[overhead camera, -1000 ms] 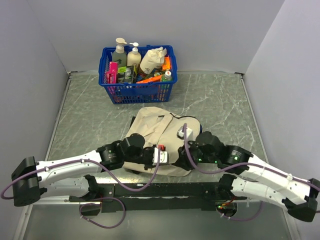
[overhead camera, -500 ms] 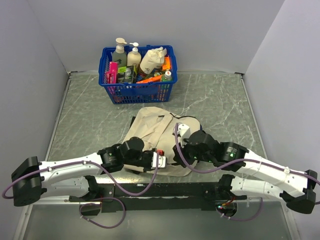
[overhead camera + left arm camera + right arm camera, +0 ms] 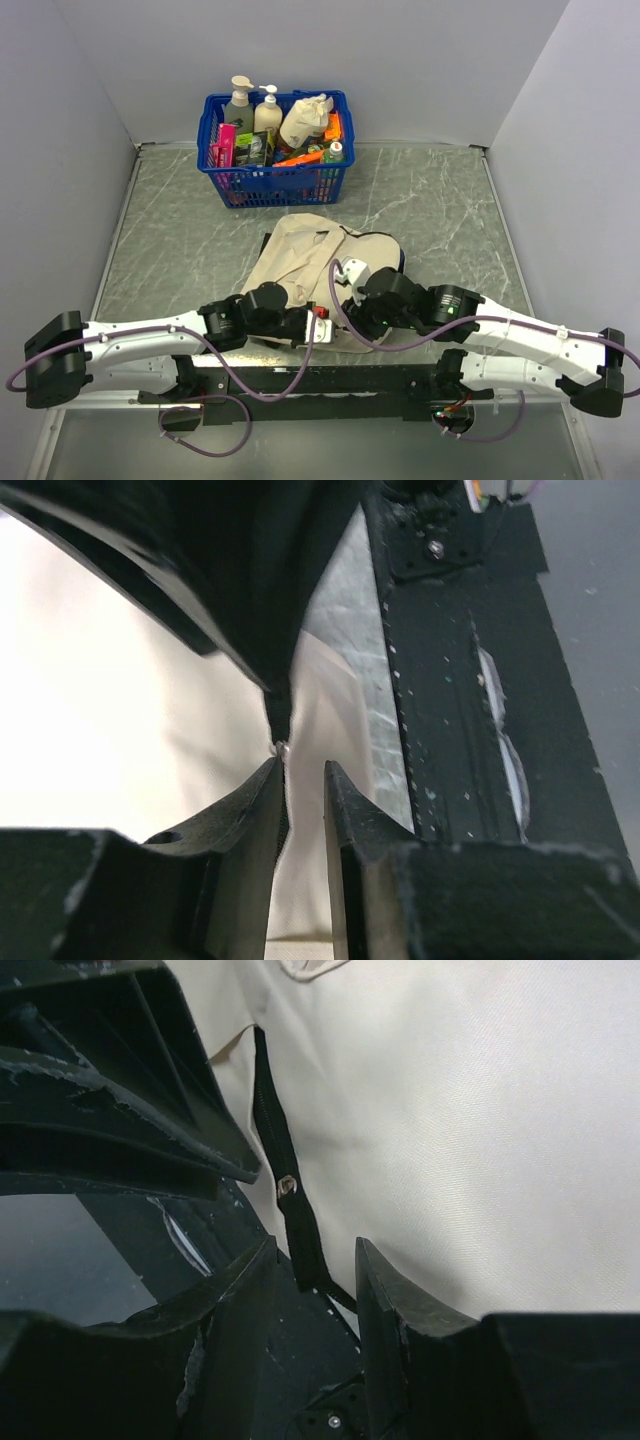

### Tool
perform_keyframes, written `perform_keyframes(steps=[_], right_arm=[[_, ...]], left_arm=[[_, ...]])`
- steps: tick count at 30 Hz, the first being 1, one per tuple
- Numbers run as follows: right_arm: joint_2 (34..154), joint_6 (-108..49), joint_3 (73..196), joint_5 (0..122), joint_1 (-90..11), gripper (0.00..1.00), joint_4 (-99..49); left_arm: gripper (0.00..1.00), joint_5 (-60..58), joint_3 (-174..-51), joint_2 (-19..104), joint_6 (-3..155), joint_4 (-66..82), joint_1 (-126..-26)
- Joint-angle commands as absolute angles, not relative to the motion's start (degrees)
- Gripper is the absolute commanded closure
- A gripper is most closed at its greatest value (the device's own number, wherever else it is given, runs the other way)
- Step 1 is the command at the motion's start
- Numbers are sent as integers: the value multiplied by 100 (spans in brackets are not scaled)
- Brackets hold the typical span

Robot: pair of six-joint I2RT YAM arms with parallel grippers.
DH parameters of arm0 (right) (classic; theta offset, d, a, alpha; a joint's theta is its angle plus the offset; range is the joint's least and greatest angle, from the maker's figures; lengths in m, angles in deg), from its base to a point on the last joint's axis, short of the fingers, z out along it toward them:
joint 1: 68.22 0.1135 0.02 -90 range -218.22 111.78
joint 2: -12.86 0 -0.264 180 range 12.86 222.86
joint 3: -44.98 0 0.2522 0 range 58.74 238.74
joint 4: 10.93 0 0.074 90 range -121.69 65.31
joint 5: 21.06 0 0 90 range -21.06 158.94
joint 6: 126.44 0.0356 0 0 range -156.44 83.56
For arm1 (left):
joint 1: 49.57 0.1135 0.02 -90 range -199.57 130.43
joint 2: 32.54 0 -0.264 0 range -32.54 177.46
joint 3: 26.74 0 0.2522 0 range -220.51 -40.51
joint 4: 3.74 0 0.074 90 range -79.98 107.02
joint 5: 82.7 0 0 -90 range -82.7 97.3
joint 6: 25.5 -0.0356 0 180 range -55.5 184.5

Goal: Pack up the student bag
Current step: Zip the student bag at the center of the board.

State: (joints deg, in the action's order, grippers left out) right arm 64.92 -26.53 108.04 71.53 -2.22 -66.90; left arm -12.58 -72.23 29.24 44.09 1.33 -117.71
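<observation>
Hovering at the near edge of the student bag (image 3: 300,258), the left tool (image 3: 303,772) shows a narrow slit between its fingers with cream cloth in it; whether it pinches that cloth I cannot tell. The right tool (image 3: 312,1252) stands apart, the black zipper (image 3: 268,1110) running between its fingers. The bag lies flat mid-bench (image 3: 440,200); beyond it sits a blue basket (image 3: 275,185) of bottles.
</observation>
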Motion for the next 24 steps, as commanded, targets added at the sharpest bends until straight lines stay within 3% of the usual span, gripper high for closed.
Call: perform_keyframes(steps=[1, 6, 10, 14, 19, 24], right_arm=[[6542, -2712, 10893, 7211, -64, 56, -6802], [6700, -2730, 10848, 7290, 60, 60, -6784], [6771, -2748, 10831, 7369, 113, 73, -6819], [6736, -2765, 10831, 7482, 113, 78, -6828], [6665, -2748, 10822, 7711, 113, 100, -6697], [6507, -2853, 10866, 7659, 78, 100, -6188]], left_arm=[[71, -1072, -7232, 2995, 4419, -369, -11830], [71, -1046, -7223, 3065, 4499, -483, -11848], [71, -1028, -7250, 3101, 4516, -501, -11857], [71, -1002, -7250, 3092, 4551, -475, -11866], [71, -1098, -7197, 3048, 4560, -369, -11866], [68, -1143, -7145, 3074, 4394, -325, -11901]])
